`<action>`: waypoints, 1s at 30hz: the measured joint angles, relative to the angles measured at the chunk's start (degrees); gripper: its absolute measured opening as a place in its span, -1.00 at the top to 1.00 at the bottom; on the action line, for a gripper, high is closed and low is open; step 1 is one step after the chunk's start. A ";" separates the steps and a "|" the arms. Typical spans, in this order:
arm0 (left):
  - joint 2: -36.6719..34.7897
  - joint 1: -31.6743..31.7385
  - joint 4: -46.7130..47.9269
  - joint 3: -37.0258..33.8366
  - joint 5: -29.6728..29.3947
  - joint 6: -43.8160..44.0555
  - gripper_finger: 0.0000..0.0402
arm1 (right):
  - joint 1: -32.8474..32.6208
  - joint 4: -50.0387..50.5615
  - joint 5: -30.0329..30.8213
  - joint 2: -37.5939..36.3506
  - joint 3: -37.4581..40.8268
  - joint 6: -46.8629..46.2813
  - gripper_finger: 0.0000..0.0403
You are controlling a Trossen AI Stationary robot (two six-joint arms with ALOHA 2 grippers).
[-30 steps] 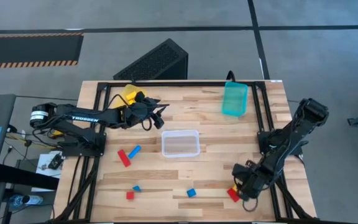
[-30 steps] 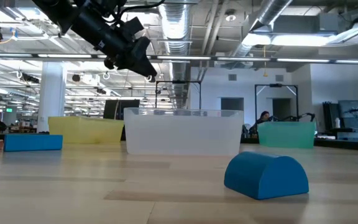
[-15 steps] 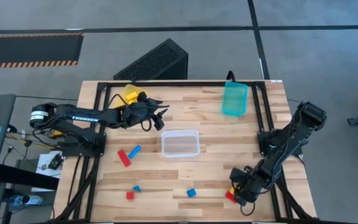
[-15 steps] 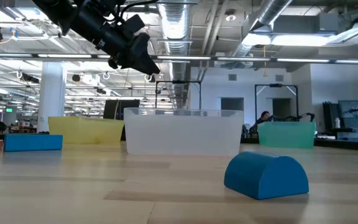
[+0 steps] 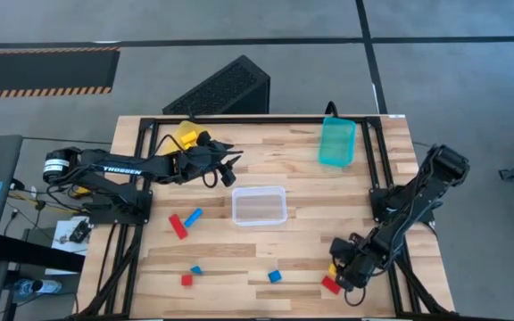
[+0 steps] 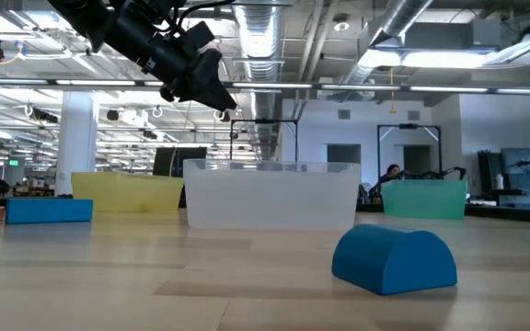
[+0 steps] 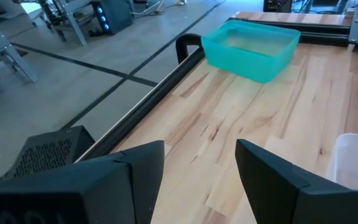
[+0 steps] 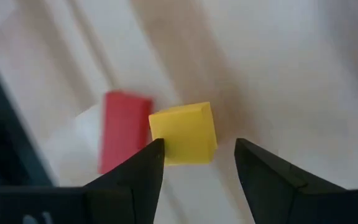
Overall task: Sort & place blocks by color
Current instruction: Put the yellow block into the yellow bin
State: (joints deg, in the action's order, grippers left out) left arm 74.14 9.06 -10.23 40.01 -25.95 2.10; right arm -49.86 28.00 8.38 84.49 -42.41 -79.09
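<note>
At about five o'clock on the pale wooden table (image 5: 302, 245), near its front right corner, the right gripper (image 5: 339, 272) is down low with its two dark fingers spread apart. In the right wrist view a small yellow cube (image 8: 183, 132) sits just beyond the open fingertips, not clasped, with a red bar-shaped block (image 8: 117, 129) touching its side; from above the red block (image 5: 330, 283) shows at the gripper's tip, and only a sliver of the yellow cube (image 5: 332, 266) peeks out.

At roughly ten o'clock the left gripper (image 5: 231, 167) hangs above the table with its fingers apart and nothing between them, just beside the translucent yellow plastic bin (image 5: 185, 135) at the back left. The left wrist view looks past these open fingers toward the translucent teal plastic bin (image 7: 251, 47), which stands at one o'clock near the back edge.

The clear plastic bin (image 5: 259, 205) rests in the middle of the table. At eight o'clock from it lie a long red bar (image 5: 178, 225) and a blue bar (image 5: 192, 216), close together. Nearer the front edge, at about seven o'clock, sit a small blue block (image 5: 195, 268) and a small red cube (image 5: 186, 279). At six o'clock is another blue block (image 5: 274, 275), which the low view shows as a round-topped piece (image 6: 394, 257) close to the camera.
</note>
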 joint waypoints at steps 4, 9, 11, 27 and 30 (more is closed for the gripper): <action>-0.01 -0.01 0.01 0.00 -0.07 -0.17 0.06 | 0.14 4.60 5.67 -0.54 0.02 2.52 -0.09; -0.01 0.00 0.01 0.00 -0.20 -0.43 0.06 | -0.88 6.88 8.61 -0.59 -0.13 8.25 -0.09; 0.00 -0.01 0.01 0.00 -0.21 -0.46 0.06 | -1.43 8.04 8.93 -0.55 -0.96 10.52 -0.09; -0.01 -0.02 0.62 0.00 -0.29 -0.61 0.06 | -2.61 5.96 12.82 2.87 -3.39 20.96 -0.38; -0.01 -0.02 1.82 0.00 -0.27 0.19 0.06 | -2.55 6.00 9.99 4.09 -3.39 21.34 -0.44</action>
State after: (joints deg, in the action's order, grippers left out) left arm 74.13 9.04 -8.41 40.01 -26.21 2.29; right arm -52.41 34.00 18.36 88.58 -45.80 -57.75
